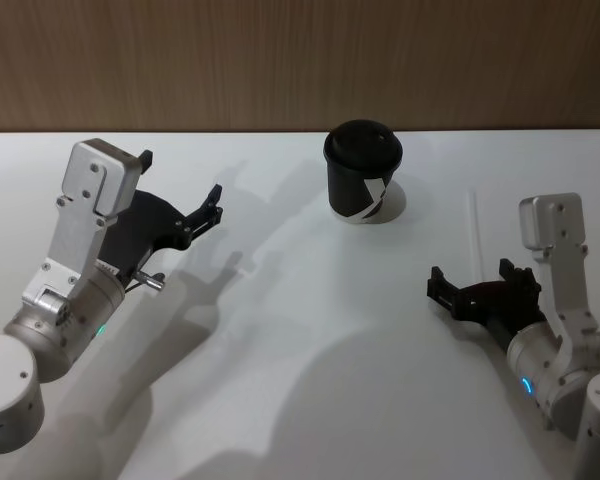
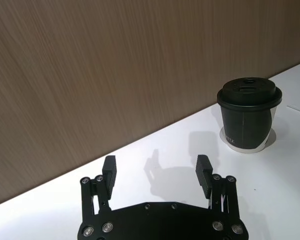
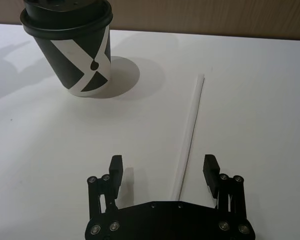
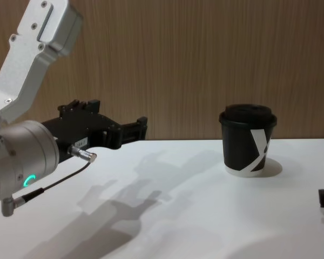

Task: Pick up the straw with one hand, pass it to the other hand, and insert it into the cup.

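Currently the straw (image 3: 190, 130) lies flat, pointing forward, between the right gripper's (image 3: 162, 162) spread jaws; left gripper's (image 2: 156, 162) jaws are spread too, but empty.

Straw: the thin straight white straw (image 1: 473, 230) (image 3: 190, 132) lies flat on the white table (image 1: 310, 330), lengthwise away from the robot, to the right of the cup and apart from it.

Cup: the small black paper cup (image 1: 363, 185) (image 3: 75, 50) stands upright near the table's far edge, black domed lid on, white slanted mark on its side, white bottom rim.

Other hand: the black blocky two-finger left gripper (image 1: 180, 180) (image 2: 156, 165), on a silver arm with a green glowing ring, hangs above the table's left side, fingers spread wide, pointed towards the cup.
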